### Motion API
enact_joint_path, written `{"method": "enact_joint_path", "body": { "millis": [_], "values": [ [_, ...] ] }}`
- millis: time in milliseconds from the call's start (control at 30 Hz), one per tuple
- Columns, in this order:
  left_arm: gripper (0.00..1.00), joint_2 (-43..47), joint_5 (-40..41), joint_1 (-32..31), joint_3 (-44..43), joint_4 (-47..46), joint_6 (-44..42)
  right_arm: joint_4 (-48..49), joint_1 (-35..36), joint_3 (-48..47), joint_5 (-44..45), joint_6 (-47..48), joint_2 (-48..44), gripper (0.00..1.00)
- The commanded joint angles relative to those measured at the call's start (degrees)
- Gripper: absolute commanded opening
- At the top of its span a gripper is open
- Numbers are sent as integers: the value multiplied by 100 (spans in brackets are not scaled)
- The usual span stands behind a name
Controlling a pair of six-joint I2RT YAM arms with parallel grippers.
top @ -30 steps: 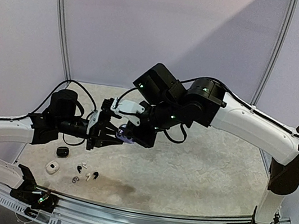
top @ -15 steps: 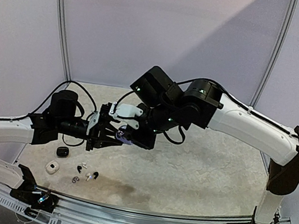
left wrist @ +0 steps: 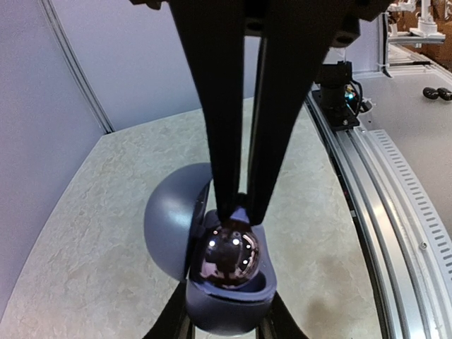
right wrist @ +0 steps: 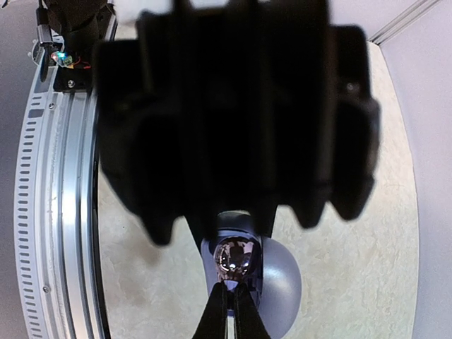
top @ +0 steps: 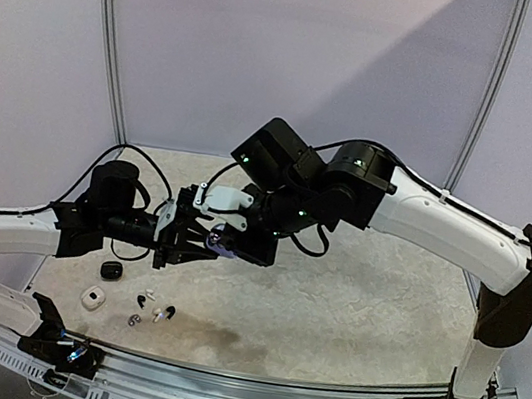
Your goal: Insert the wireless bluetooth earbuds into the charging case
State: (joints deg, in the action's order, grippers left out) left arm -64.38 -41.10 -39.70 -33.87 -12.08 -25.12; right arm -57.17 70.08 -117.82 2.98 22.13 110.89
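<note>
**Earbud Going Into the Case in Mid-Air**

The left gripper (top: 197,241) is holding the greyish-lavender charging case (left wrist: 229,311) above the left half of the table (top: 360,306), its fingers clamped on the sides of the case's base. The case is standing open, with its lid (left wrist: 168,229) swung back to one side. The right gripper (right wrist: 229,289) is reaching in from the opposite side, its fingers pressed almost together and pinching the top of a glossy earbud (left wrist: 232,256). That earbud is sitting in the well of the open case, touching its rim.

Down on the table, near the near-left corner, a black case (top: 111,269) and a white case (top: 92,299) are lying apart from each other, and a few loose earbuds (top: 144,299) are lying just to their right.
</note>
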Motion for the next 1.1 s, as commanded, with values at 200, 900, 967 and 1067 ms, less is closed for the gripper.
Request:
{"method": "enact_joint_path", "body": {
  "millis": [200, 900, 967, 1067],
  "values": [
    [0, 171, -128, -143, -11, -174, -58, 214, -1, -83, 98, -72, 275, 8],
    [0, 198, -2, -156, 21, -136, 65, 12, 46, -74, 272, -276, 54, 5],
    [0, 193, 20, -158, 14, -124, 84, 7, 63, -74, 288, -294, 25, 6],
    [0, 180, 53, -161, 3, -92, 113, -39, 71, -74, 331, -331, -4, 7]
  ]
}}
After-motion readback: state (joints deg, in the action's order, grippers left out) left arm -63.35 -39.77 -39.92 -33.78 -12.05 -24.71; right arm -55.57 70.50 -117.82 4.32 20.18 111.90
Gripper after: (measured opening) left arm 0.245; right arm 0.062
